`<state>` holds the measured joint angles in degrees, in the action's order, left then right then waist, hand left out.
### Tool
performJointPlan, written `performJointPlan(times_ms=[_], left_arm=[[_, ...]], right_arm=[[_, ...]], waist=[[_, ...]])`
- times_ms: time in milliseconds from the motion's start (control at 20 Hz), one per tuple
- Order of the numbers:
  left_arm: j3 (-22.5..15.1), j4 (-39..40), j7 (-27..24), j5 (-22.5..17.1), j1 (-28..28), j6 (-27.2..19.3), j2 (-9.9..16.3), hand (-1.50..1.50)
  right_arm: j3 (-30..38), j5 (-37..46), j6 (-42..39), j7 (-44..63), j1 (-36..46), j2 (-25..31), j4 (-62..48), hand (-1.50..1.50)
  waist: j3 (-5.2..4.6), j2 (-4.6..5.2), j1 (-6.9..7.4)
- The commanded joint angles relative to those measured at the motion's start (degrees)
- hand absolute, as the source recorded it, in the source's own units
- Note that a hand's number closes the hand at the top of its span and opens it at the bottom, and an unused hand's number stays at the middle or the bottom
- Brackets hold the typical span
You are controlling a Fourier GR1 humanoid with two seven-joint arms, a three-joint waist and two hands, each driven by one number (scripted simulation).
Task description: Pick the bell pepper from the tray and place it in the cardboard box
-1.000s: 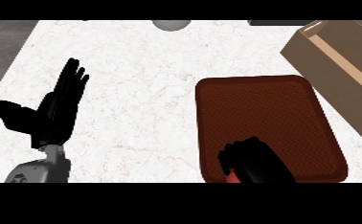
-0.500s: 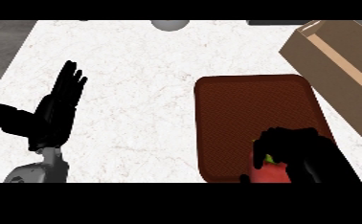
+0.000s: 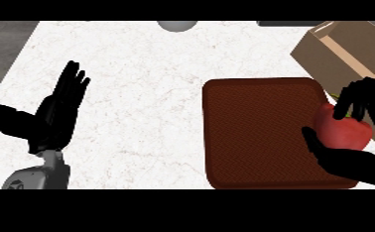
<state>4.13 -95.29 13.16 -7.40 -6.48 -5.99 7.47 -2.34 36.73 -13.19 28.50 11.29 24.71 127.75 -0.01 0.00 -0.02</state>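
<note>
one red bell pepper (image 3: 343,132), one brown tray (image 3: 264,132), one cardboard box (image 3: 338,52), one white bench (image 3: 147,87), one grey round thing (image 3: 176,25) at the far edge, two robot hands: left robot hand (image 3: 58,112), right robot hand (image 3: 350,161).

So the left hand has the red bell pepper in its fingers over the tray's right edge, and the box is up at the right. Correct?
Not quite: the head view shows the right hand curled round the red bell pepper, not the left. The left hand rests open at the view's left. The rest holds: the pepper is at the tray's right edge, and the cardboard box is up at the right.
</note>
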Motion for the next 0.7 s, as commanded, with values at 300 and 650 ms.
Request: performJointPlan(times_ms=[300,650], left_arm=[[0.37,0.81,0.83,0.26,-1.97,-0.14,-0.21,0.00],[1.75,-0.08,0.71,-1.02,-1.75,1.22,0.85,0.00]], right_arm=[[12.33,-0.42,2.04,-8.46,13.16,4.49,-25.09,1.50],[14.88,5.78,8.84,-23.79,16.68,10.39,-46.59,1.50]], waist=[[0.01,0.15,0.51],[0.03,0.27,1.03]])
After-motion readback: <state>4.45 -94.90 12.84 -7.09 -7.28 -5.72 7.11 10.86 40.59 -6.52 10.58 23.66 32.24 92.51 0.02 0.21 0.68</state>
